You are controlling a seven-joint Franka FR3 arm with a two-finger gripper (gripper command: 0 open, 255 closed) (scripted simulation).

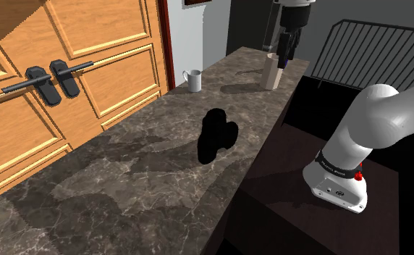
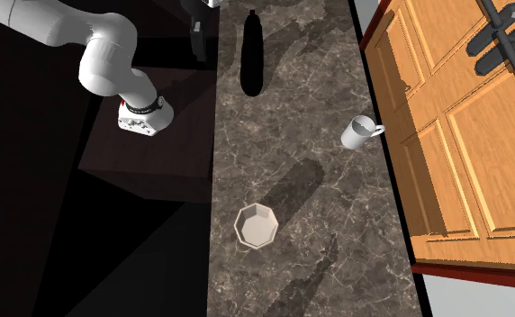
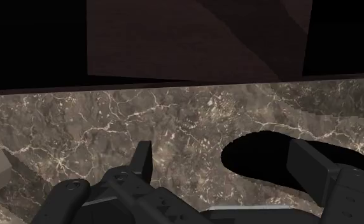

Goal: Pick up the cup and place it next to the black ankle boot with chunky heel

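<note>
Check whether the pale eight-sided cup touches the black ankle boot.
Apart. The second exterior view shows a long stretch of bare dark marble counter between the pale eight-sided cup and the black ankle boot.

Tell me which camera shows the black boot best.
The shoulder view: the black boot sits on the marble counter with its whole outline clear. The second exterior view looks down on the boot, a narrow black shape. The wrist view catches part of the boot, partly behind one finger of the open gripper.
</note>
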